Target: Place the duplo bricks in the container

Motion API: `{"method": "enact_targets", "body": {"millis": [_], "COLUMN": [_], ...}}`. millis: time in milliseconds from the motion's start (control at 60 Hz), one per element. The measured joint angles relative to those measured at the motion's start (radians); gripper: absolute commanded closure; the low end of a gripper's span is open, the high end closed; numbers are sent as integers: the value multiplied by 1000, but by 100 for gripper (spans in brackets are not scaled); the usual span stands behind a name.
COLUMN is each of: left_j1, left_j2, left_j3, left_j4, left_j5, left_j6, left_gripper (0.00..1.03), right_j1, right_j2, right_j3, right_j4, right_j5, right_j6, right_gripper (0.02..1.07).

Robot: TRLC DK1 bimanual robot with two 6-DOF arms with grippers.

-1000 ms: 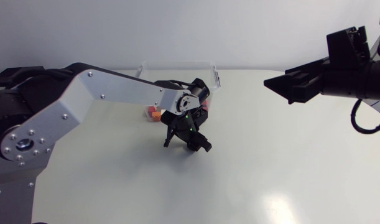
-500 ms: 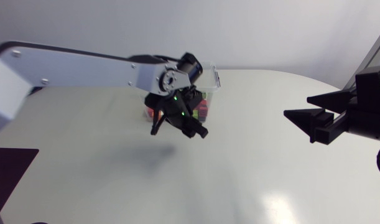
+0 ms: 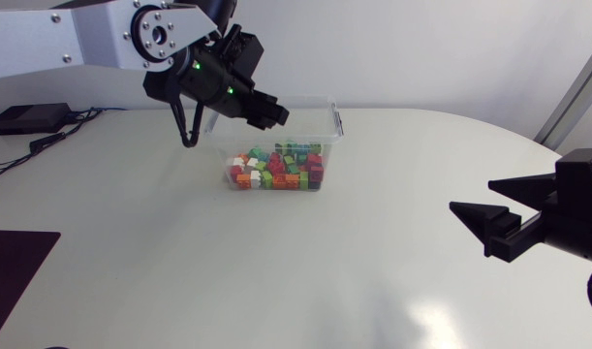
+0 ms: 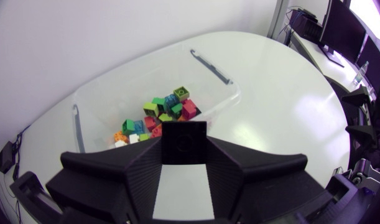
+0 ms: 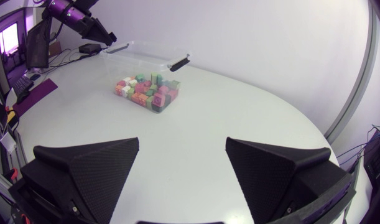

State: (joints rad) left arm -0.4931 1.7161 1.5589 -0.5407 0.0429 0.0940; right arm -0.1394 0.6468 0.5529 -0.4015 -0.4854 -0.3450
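A clear plastic container [image 3: 335, 123] stands at the back middle of the table, with several coloured duplo bricks [image 3: 276, 171] piled in it. My left gripper [image 3: 268, 113] hangs above the container's back left part. In the left wrist view it [image 4: 184, 163] is shut on a black duplo brick [image 4: 184, 142], with the container [image 4: 234, 94] and its bricks [image 4: 158, 115] below and ahead. My right gripper [image 3: 476, 229] is out at the right of the table, open and empty. The right wrist view shows its fingers [image 5: 96, 163] wide apart, with the container [image 5: 153, 60] far ahead.
A small black box [image 3: 28, 118] with cables lies at the table's far left. A dark mat [image 3: 15, 260] covers the front left corner. Bare tabletop [image 3: 305, 271] stretches between the container and the front edge.
My left arm has risen from the tabletop in front of the container and swung back and left above it, its fingers closing. My right gripper has drawn back right and lower.
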Motion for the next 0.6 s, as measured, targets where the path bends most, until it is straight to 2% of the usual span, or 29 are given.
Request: {"method": "enact_targets", "body": {"millis": [150, 300, 467, 500, 550, 567, 583, 600], "left_j1": [41, 96, 121, 124, 126, 126, 126, 127], "left_j2": [23, 100, 181, 201, 227, 234, 245, 251], "left_j3": [59, 151, 178, 188, 201, 204, 209, 212], "left_j4": [77, 130, 222, 235, 253, 256, 263, 265], "left_j5": [0, 0, -10, -15, -27, -28, -31, -31], "left_j6": [7, 7, 7, 7, 8, 8, 8, 11], "left_gripper": [70, 69, 65, 62, 43, 31, 27, 19], "right_j1": [0, 10, 43, 47, 49, 49, 49, 49], "right_j2": [-14, -37, -134, -157, -183, -190, -200, -210], "right_j3": [-10, -29, -81, -89, -93, -95, -95, -98], "right_j4": [8, 24, 41, 42, 42, 42, 42, 42], "right_j5": [25, 85, 159, 170, 175, 176, 178, 181], "right_j6": [3, 20, 32, 34, 34, 34, 35, 34], "right_gripper": [7, 6, 6, 6, 6, 6, 6, 6]}}
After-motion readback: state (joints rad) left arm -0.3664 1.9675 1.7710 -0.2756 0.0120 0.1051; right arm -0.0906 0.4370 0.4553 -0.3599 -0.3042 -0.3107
